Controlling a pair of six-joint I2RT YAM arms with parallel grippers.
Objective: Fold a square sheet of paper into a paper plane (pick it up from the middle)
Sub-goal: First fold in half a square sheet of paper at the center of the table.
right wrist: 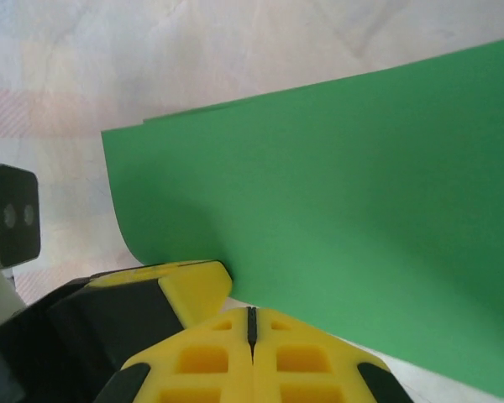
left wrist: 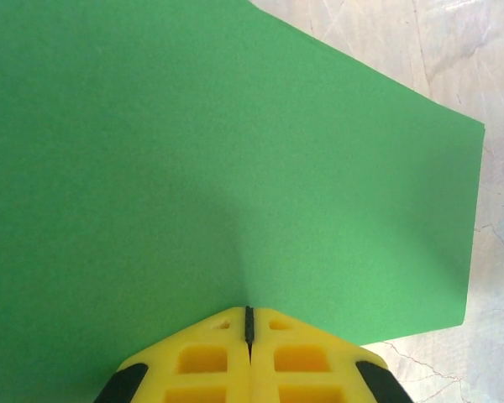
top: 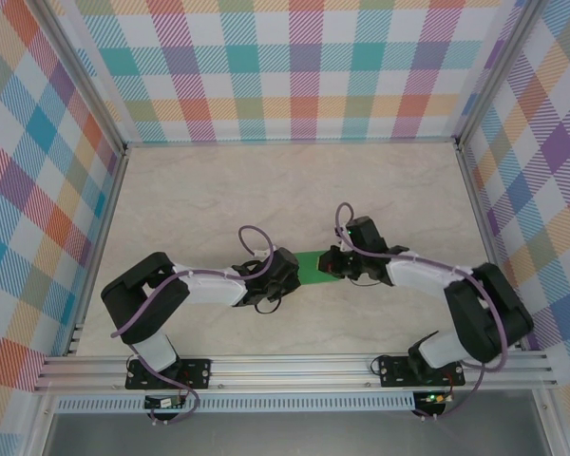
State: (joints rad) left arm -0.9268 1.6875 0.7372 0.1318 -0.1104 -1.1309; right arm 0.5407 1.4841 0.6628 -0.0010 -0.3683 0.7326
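While the left gripper (left wrist: 249, 315) holds it down and the shut right gripper (right wrist: 251, 315) moves above it, the thin bright-green paper sheet (top: 314, 267) spans sideways between them.

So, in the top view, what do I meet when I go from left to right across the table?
Left arm's elbow → left claw → green sheet of paper → right claw → right arm's elbow.

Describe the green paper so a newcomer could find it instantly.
On the pale marble-patterned table, find where the left gripper and right gripper face each other. The left one holds down the green paper sheet, the only plain bright-green thing against plaid walls.
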